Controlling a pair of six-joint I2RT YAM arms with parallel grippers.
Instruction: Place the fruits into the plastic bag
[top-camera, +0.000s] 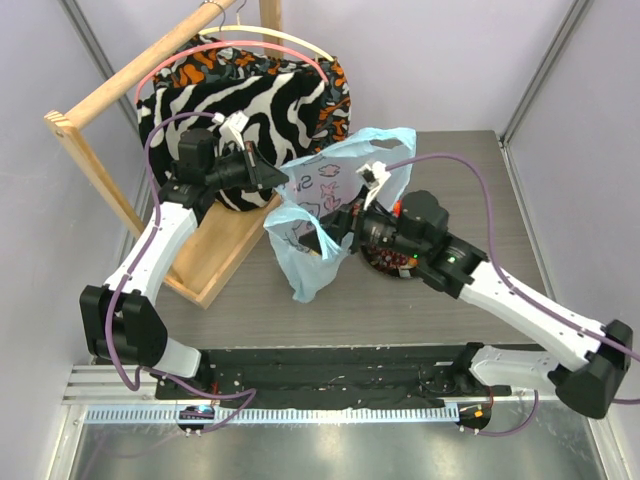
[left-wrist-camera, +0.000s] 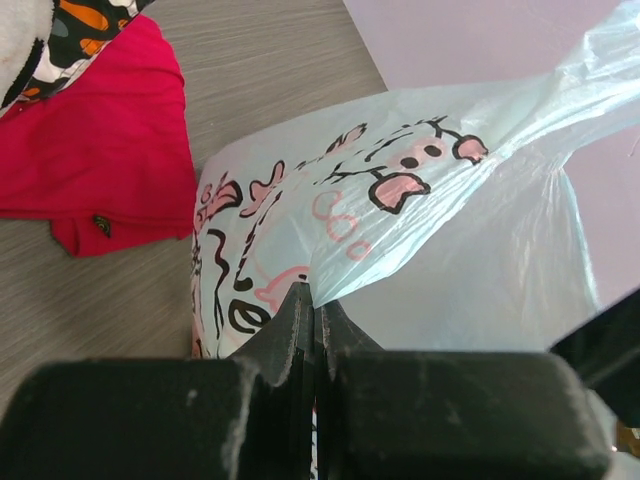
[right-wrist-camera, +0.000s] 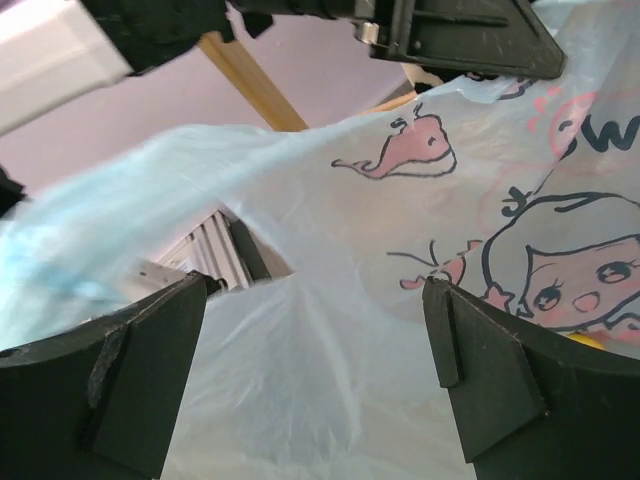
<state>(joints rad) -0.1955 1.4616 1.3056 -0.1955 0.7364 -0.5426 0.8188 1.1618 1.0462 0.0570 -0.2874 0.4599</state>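
Left wrist, thin crinkled translucent plastic bag (left-wrist-camera: 450, 230)

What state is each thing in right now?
left tool, shut on plastic bag edge.
plastic bag, lifted by one edge.
right tool, open, facing the bag.
plate, on table, partly hidden.
red cloth, lying on table.
zebra fabric, hanging from wooden rack.
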